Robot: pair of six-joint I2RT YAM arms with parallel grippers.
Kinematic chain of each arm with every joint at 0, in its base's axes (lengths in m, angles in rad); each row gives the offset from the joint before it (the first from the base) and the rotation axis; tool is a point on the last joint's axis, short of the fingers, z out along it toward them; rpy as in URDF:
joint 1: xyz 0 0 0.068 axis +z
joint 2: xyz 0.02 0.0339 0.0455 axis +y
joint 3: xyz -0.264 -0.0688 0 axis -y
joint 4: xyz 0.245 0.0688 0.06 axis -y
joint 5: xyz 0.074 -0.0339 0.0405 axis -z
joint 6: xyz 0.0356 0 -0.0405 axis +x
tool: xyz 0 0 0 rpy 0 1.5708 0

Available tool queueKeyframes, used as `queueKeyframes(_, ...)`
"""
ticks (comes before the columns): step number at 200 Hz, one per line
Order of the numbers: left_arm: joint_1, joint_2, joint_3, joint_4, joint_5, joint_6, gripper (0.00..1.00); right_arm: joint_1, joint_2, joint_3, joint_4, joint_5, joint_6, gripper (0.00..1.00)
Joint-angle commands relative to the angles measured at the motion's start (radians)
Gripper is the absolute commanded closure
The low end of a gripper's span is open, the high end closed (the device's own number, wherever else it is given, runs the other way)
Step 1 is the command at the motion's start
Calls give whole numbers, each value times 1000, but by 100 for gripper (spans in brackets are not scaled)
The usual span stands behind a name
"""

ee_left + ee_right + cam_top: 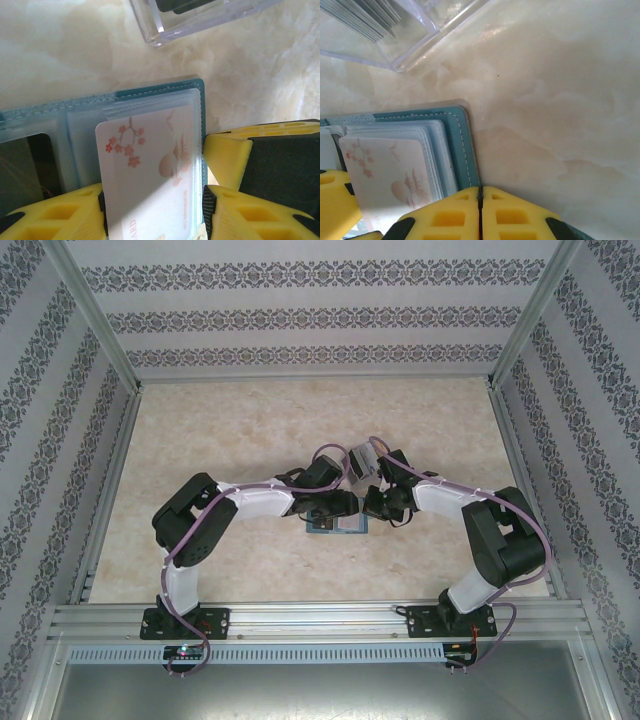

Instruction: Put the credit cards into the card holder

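Not yet pinching a glossy, blossom-printed whitish card (pixel 145 165), the half-spread left fingers (pixel 154 212) straddle it as it lies partly inside a clear pocket (pixel 165 102) of the stitched teal card holder (pixel 462 145) on the marbled bench (pixel 560 100); the closed right fingers (pixel 480 210) rest against its rim.

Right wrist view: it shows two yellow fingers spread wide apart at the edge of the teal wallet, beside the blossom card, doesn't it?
Not quite. In the right wrist view the right gripper has its two yellow fingers pressed shut together, not spread, at the edge of the teal wallet, beside the blossom card.
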Motion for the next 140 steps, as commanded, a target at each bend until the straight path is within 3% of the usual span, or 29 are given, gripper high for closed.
queueKeyframes(1,-39,70,50,-89,82,42,49,2,20,-26,48,-49,28,93)
queueKeyframes(51,-45,27,36,-137,-14,34,45,-7,-6,-19,20,-36,16,90)
queueKeyframes(99,-45,-94,3,-143,-106,40,33,-69,-139,4,-50,-30,-35,72)
queueKeyframes(140,-34,-150,17,-152,-125,72,22,-125,-196,65,-120,-21,-104,66)
